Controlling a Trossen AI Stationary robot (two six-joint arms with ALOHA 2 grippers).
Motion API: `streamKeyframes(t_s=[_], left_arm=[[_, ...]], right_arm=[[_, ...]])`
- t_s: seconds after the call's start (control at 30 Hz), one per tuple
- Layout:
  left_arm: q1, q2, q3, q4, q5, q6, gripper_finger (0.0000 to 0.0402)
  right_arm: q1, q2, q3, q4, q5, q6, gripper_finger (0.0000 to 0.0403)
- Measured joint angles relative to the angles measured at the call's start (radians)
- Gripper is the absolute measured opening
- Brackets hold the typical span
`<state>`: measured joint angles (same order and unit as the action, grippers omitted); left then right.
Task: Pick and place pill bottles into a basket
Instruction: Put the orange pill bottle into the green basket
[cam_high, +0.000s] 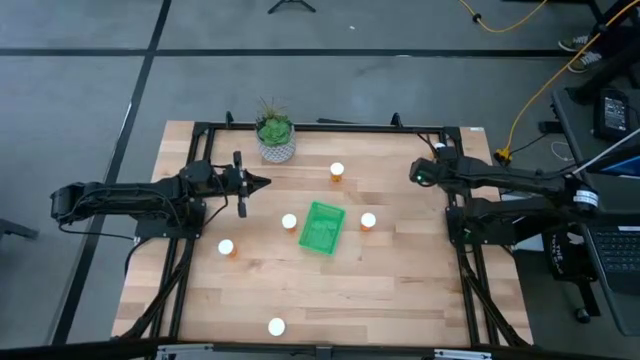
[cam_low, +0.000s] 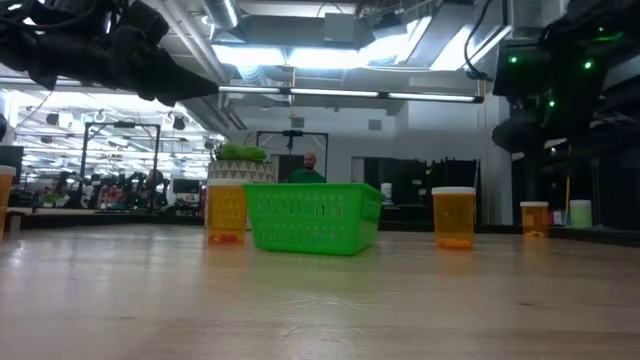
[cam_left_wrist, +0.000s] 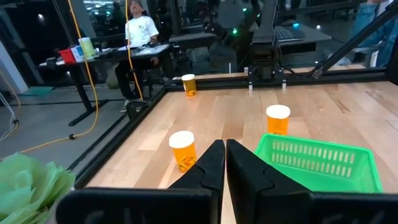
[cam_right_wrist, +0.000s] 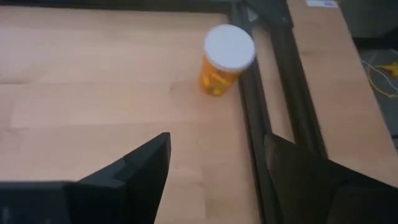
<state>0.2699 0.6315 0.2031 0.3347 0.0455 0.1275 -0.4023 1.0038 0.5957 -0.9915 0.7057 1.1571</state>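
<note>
In the high view, the left gripper (cam_high: 262, 182) sits left of centre, fingers pressed together, holding nothing. Six pill bottles (cam_high: 228, 247) stand on the table (cam_high: 400, 290) around the green basket (cam_high: 322, 227) at centre. The right gripper (cam_high: 416, 172) moves at upper right, fingers spread wide and empty.

Potted plant (cam_high: 275, 137) (white patterned pot) at the table's (cam_high: 330, 290) far edge, seated person (cam_left_wrist: 138, 37) beyond
</note>
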Motion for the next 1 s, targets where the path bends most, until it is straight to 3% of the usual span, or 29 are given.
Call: streamKeyframes(t_s=[0.33, 0.53, 1.0], left_arm=[[0.000, 0.000, 0.000, 0.000, 0.000, 0.059, 0.0013], [0.000, 0.000, 0.000, -0.001, 0.000, 0.060, 0.0011], [0.000, 0.000, 0.000, -0.001, 0.000, 0.078, 0.0013]], right_arm=[[-0.198, -0.010, -0.094, 0.292, -0.038, -0.303, 0.0261], [-0.295, -0.010, -0.095, 0.307, -0.081, -0.376, 0.0261], [-0.392, 0.040, -0.095, 0.435, -0.105, -0.470, 0.0261]])
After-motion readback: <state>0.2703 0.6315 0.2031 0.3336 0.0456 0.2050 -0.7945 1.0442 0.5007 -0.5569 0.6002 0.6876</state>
